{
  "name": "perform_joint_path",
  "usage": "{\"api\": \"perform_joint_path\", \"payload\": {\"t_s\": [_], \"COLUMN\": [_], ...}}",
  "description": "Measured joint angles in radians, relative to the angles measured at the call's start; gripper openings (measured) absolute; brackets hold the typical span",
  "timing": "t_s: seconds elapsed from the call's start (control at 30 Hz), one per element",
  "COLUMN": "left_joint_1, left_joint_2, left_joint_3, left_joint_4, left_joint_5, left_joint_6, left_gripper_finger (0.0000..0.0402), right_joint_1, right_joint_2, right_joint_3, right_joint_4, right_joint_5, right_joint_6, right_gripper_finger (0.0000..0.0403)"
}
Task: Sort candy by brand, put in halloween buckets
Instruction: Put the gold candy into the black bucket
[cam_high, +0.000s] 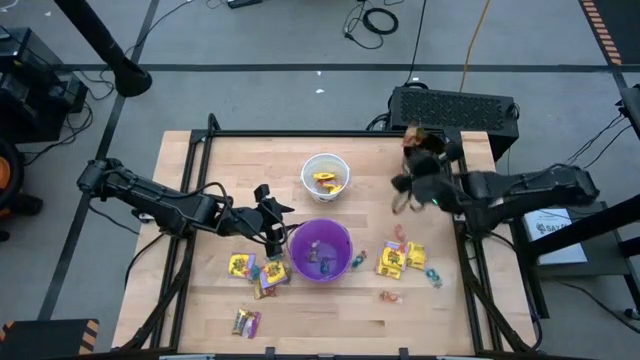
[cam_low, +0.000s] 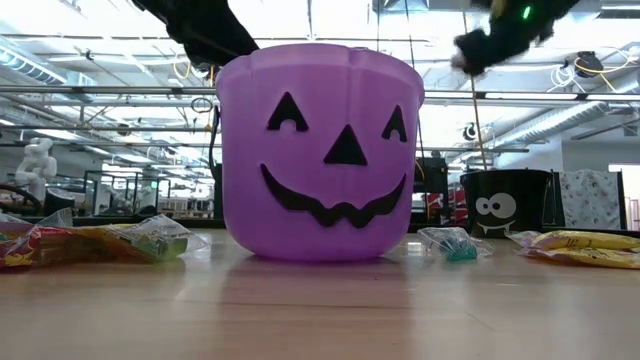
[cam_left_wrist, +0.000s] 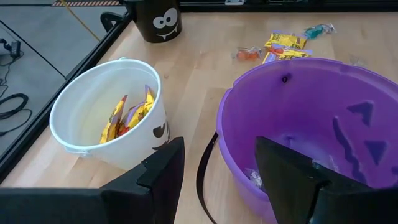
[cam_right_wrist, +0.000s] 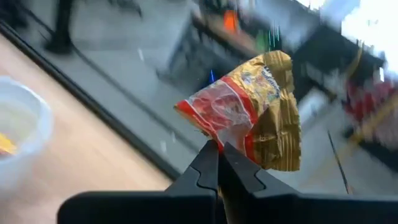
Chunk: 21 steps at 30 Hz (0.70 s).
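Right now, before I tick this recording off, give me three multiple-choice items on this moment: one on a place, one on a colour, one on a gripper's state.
1. Where is the left gripper?
A. over the black bucket
B. beside the purple bucket
C. off the table

2. What colour is the bucket holding yellow packets?
A. white
B. purple
C. black

3. What is the right gripper doing?
A. hanging open and empty
B. resting inside the purple bucket
C. shut on a red and gold candy packet

Key: 1 B, the high view shows it at the purple rim. 2 A, the left wrist view shows them inside the white bucket. 3 C, the right wrist view shows its fingers pinching the packet's edge.
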Motion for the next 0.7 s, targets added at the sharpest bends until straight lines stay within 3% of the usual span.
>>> {"api": "perform_joint_path", "payload": {"t_s": [0.13, 0.33, 0.43, 0.53, 0.7], "left_joint_1": [0.000, 0.000, 0.000, 0.000, -0.009], "left_joint_2": [0.000, 0.000, 0.000, 0.000, 0.000], "left_joint_3": [0.000, 0.000, 0.000, 0.000, 0.000], "left_joint_4": [-0.001, -0.002, -0.009, -0.022, -0.070], "left_joint_5": [0.000, -0.001, -0.001, -0.001, -0.001], "left_joint_6": [-0.002, -0.008, -0.010, -0.035, -0.074], "left_gripper_finger": [0.0203, 0.0203, 0.0203, 0.0203, 0.0203], "right_joint_1": [-0.186, -0.350, -0.388, -0.399, -0.335], "right_joint_2": [0.038, 0.116, 0.154, 0.169, 0.104], "right_joint_3": [0.000, 0.000, 0.000, 0.000, 0.000], "right_joint_4": [-0.155, -0.184, -0.188, -0.192, -0.172], "right_joint_5": [-0.111, -0.249, -0.320, -0.322, -0.326], "right_joint_6": [0.139, 0.155, 0.180, 0.198, 0.182], "right_gripper_finger": [0.0000, 0.0006, 0.0030, 0.0072, 0.0147]}}
